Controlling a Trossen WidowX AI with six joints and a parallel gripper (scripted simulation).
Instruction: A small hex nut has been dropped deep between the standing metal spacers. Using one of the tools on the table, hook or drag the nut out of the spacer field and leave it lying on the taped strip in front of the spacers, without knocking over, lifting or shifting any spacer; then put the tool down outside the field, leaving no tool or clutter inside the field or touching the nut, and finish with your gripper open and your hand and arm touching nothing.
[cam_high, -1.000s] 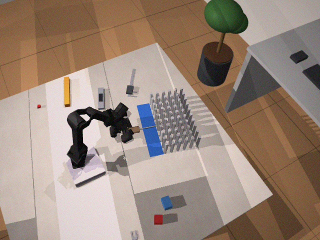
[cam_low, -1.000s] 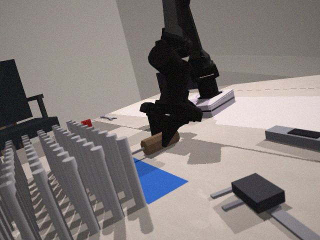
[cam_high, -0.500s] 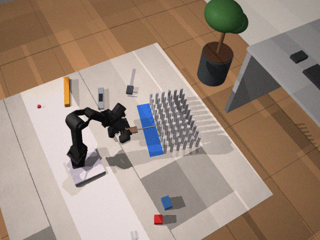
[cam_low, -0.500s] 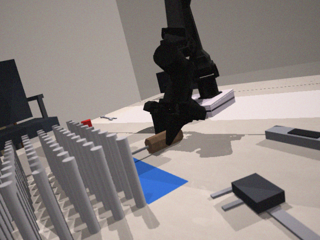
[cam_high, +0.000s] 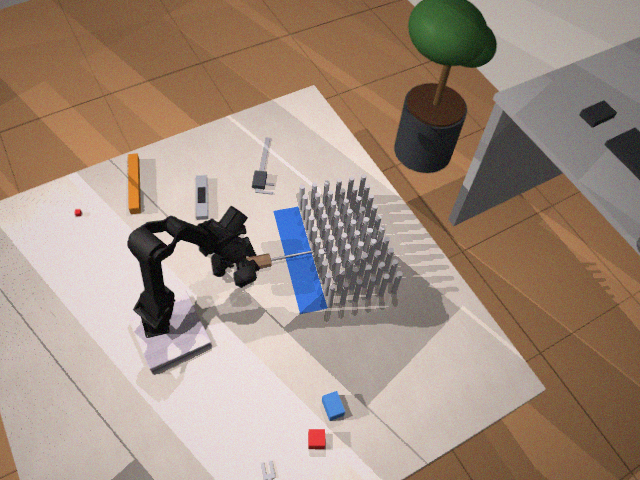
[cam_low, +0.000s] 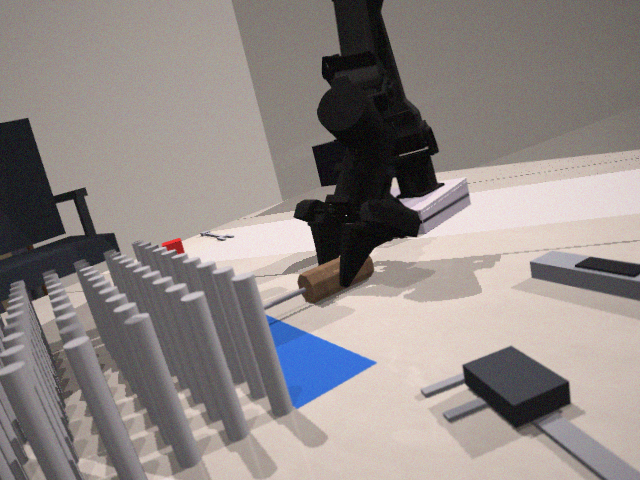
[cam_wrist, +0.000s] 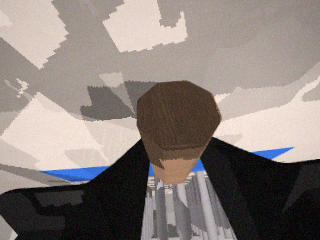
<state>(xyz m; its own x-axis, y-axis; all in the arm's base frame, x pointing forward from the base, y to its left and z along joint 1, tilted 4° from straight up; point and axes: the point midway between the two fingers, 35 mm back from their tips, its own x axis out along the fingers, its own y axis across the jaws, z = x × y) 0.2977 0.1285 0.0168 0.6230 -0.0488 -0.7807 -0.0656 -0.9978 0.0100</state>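
My gripper is shut on the wooden handle of a tool, held low in front of the spacers. Its thin metal rod passes over the blue taped strip and reaches the front row of standing metal spacers. The rod's far end is hidden among them. The visible spacers stand upright. I cannot make out the hex nut in any view.
A black-headed pronged tool lies beside the field. A grey bar and an orange bar lie farther left. A blue block, a red block and a small forked piece lie in front.
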